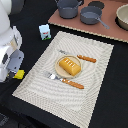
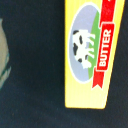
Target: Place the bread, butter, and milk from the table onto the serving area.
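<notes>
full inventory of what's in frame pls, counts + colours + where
bread: 1, orange-brown, on the plate
plate: 1, tan, middle of the placemat
placemat: 1, beige striped, on the black table
cutlery: 2, orange handles, either side of the plate
milk: 1, white carton, off the placemat's far corner
butter: 1, yellow pack, off the placemat, by the arm
pots: 2, grey, on the brown board
bowl: 1, pale, board's right edge
arm: 1, white, exterior view's left; gripper visible
</notes>
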